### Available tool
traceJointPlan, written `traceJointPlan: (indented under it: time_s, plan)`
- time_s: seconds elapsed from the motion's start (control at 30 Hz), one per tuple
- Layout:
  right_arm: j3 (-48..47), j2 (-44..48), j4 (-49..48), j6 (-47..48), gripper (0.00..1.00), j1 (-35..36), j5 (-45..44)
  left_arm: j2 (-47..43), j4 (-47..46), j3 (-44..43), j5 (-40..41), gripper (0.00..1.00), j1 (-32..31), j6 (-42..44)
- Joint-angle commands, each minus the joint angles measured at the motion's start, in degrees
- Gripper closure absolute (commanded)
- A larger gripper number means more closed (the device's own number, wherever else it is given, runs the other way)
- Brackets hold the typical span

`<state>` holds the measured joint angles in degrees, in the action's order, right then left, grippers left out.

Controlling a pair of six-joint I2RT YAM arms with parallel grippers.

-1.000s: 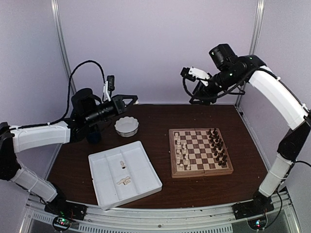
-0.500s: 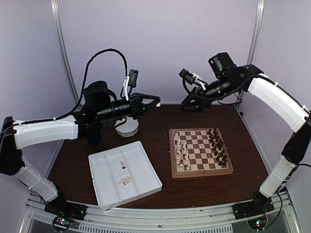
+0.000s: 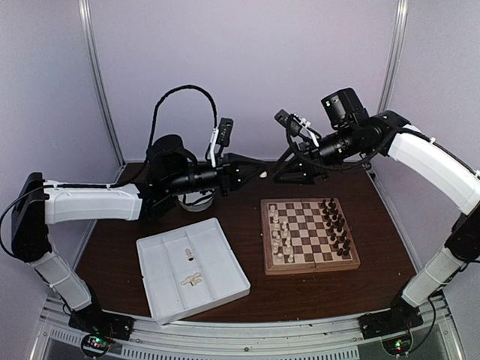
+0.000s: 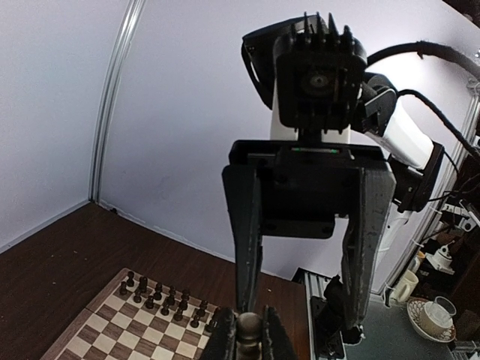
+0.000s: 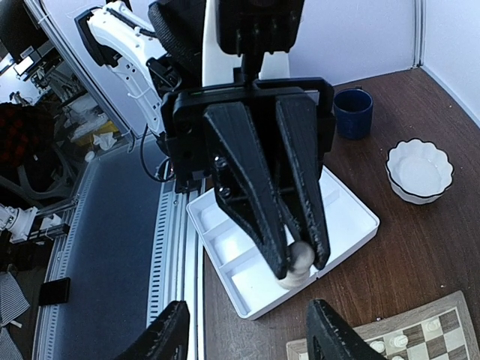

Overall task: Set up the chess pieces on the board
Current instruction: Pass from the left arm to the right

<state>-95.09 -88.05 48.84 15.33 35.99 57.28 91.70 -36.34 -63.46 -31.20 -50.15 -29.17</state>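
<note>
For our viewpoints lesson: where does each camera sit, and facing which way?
Top external: above and behind the bases, looking down on board and tray; left arm and right arm show.
Left wrist: faces the open right gripper; own fingertips pinch a chess piece.
Right wrist: faces the left gripper, tray beyond; own fingertips at bottom.
Shared: both wrist views show that piece.

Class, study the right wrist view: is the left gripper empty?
No: the left gripper is pinched shut on a cream chess piece, held up in the air.
</note>
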Motion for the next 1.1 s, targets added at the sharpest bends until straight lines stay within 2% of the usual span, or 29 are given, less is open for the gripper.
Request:
traceJointPlan:
  time_s: [0.0,0.23,0.47,0.53,0.67,0.87,1.0,1.07]
  plan:
    - [-0.75,-0.74,-3.95,-2.07,0.44,0.16,1.82,1.30,-7.51,-2.94,-1.76,1.00,-1.10,-2.65]
    - [-0.38,-1.37,-5.39,-3.45,0.50,0.58,0.08,1.97,-7.62,-4.45,-2.38,1.00,-1.93,-3.26]
    - [-0.19,-1.79,-6.04,-3.73,0.72,0.58,0.30,2.30,-7.38,-4.83,-2.72,1.00,-2.14,-3.68]
    - [-0.27,-1.77,-6.20,-3.89,0.73,0.58,0.58,2.43,-7.18,-4.85,-2.72,1.00,-2.14,-3.77]
    - [-0.38,-1.70,-6.36,-4.08,0.68,0.58,1.52,2.36,-6.74,-4.66,-2.42,1.00,-2.14,-3.53]
    - [-0.06,-1.78,-6.01,-3.78,0.85,0.58,1.52,2.71,-6.87,-4.78,-2.20,1.00,-2.14,-3.62]
    - [0.33,-1.52,-4.72,-1.82,0.88,0.58,-0.67,1.87,-0.89,-6.46,-2.06,0.75,-2.14,-1.87]
    - [0.69,-1.36,-2.69,0.99,0.89,0.59,-3.22,0.35,6.62,-8.25,-0.01,0.68,-2.14,-0.32]
